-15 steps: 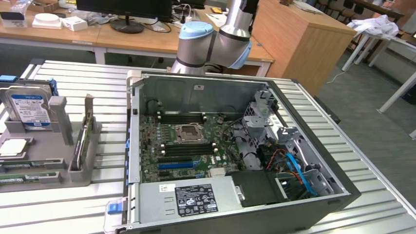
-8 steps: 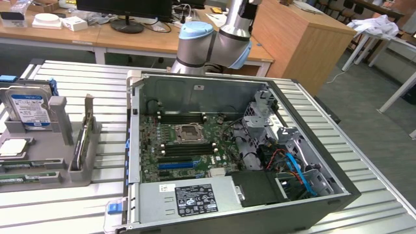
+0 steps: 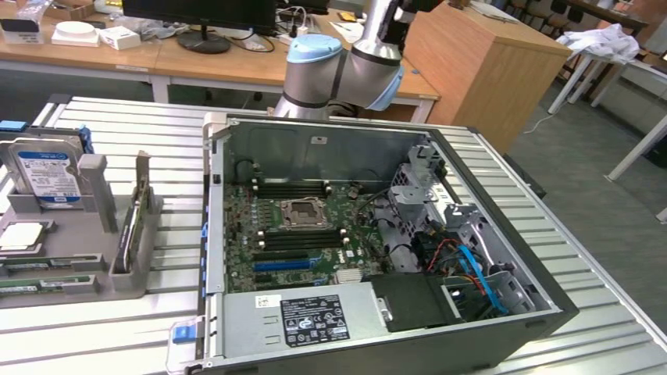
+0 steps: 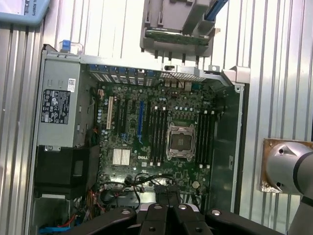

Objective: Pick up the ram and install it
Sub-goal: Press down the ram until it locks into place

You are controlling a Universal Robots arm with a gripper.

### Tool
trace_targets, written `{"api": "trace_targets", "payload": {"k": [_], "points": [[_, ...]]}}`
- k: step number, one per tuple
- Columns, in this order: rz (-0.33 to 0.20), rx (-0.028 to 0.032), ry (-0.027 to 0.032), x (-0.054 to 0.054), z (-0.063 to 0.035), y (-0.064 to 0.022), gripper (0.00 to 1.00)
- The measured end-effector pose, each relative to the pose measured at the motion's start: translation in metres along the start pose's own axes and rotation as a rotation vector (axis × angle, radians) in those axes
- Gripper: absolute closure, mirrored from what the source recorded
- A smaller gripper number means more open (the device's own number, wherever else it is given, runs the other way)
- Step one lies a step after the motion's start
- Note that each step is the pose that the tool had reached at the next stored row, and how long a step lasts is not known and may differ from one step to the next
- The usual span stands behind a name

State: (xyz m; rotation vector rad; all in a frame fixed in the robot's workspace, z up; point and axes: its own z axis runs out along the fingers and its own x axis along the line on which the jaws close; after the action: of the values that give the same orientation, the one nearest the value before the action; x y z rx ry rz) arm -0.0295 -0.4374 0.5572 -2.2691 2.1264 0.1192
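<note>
Watching the remote feeds. The grey-and-blue jointed robot arm [image 3: 344,70] rises behind the open black-and-grey metal pc case [image 3: 542,301], which lies on its side on the silver slatted metal table [image 3: 115,328].

On the wrist cam the gripper [image 4: 167,195] hangs over the inside of the case, above the edge of the green motherboard [image 4: 146,147] where black cables [image 4: 122,183] bunch up. Its two black fingers [image 4: 160,192] look pressed together w/ nothing between them, so the hand is empty.

The green ram sticks sit outside the case, on edge in the grey plastic parts holder [image 4: 156,22] beside the case. In the exterior view I see them as long, low green sticks at the holder's near left, on the exterior view's left of the case. They're well apart from the gripper, not touched.

Same holder carries a silver hard drive w/ a blue label [image 3: 47,176], standing upright.

On the mobo, the long black memory slots [image 4: 157,137] run on both sides of the square silver cpu socket [image 4: 181,139], and all look unfilled. The grey metal power supply box w/ a black label [image 4: 58,105] sits at one end of the case.
</note>
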Motion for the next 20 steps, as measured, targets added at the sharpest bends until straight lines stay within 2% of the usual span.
{"api": "trace_targets", "payload": {"k": [20], "points": [[0.0,0.0,0.0,0.003,0.0363,-0.0011,0.9]]}}
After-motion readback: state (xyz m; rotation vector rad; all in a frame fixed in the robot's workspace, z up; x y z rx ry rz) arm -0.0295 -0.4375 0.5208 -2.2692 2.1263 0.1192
